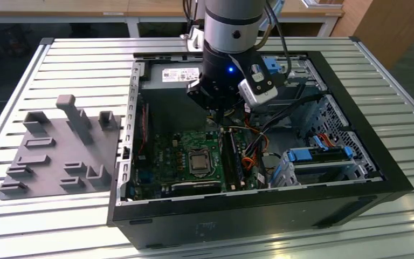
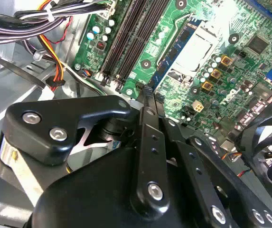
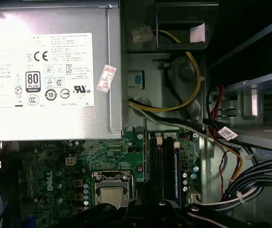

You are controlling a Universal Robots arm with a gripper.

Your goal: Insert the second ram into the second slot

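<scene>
My gripper (image 1: 219,114) hangs inside the open computer case (image 1: 264,199), above the far end of the motherboard (image 1: 185,156). In the second wrist view its fingers meet at the tip of the gripper (image 2: 143,90), shut on the second ram (image 2: 173,54), a thin blue stick seen nearly edge-on. In the first wrist view that second ram (image 3: 145,142) is a thin line beside the black memory slots (image 3: 162,166) and parallel to them, held above the board. Another blue stick (image 3: 176,171) stands in the outermost slot. I cannot tell which slot is the second slot.
A silver power supply (image 3: 45,71) fills the case's far corner. The processor socket (image 2: 192,52) lies beside the memory slots (image 2: 126,42). Cable bundles (image 2: 55,19) run on their other side. A grey holder (image 1: 60,145) sits at the exterior view's left, and blue drive bays (image 1: 322,156) are at its right.
</scene>
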